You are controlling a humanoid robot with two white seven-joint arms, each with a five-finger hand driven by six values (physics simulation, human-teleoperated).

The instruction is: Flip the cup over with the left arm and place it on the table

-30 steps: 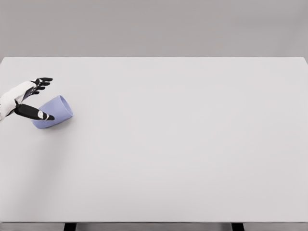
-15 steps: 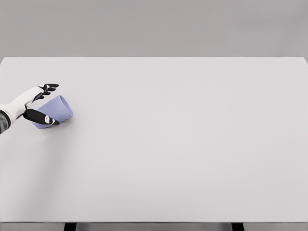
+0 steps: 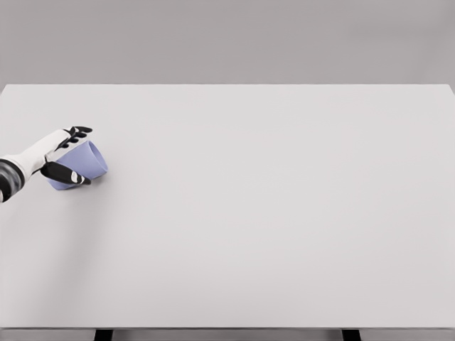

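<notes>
smooth lilac tapered cup (image 3: pixel 85 163) lies on its side on matte white table (image 3: pixel 270 206); left hand (image 3: pixel 60 155) brackets it, fingers above, thumb below, grip unconfirmed.

The cup (image 3: pixel 87 160) is a plain pale lavender-blue tumbler with no handle, smooth-walled and slightly tapered. It lies tipped over on its side on the table (image 3: pixel 270 206), at the left of the frame, a little above mid-height and near the table's left edge. One end points toward the upper right, the other toward the lower left, where part of it is covered. Its rounded side rests against the tabletop and throws a faint shadow to the lower right. Which end is the mouth cannot be told from here.
</notes>
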